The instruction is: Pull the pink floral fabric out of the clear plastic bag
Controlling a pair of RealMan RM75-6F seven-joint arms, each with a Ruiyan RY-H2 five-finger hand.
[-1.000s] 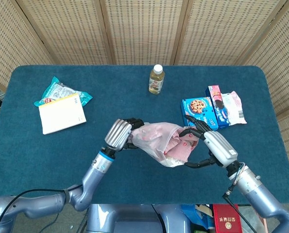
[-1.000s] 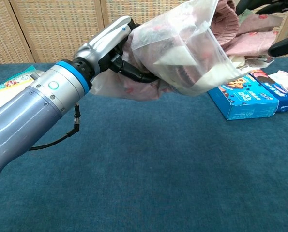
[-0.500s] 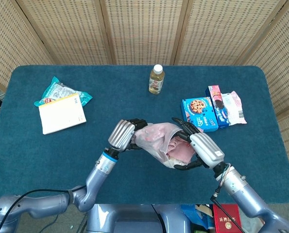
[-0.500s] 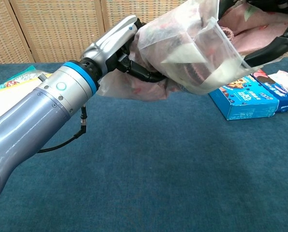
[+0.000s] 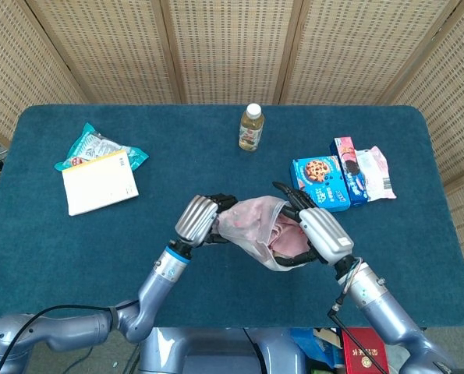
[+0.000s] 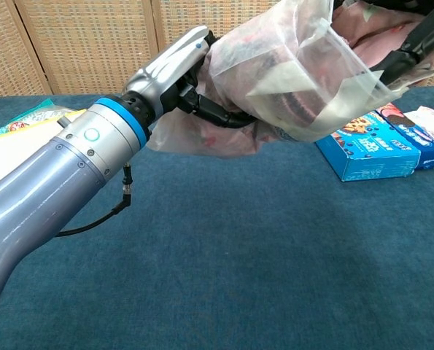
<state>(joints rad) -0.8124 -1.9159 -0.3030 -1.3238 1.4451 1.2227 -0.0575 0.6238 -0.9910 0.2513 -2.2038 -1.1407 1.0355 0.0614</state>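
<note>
Wicker screens behind a blue table. The left hand clamps the clear plastic bag aloft as an anchor while the right hand reaches with open fingers for the pink floral fabric at the bag's mouth.

- Bright and even from above, colours clear in both views
- Soft, faint shadows only, close under the bottle and the boxes on the blue table
- Mild glare on the plastic bag and the metal forearm
- Sharp throughout; chest view crowded, forearm looming large
</note>
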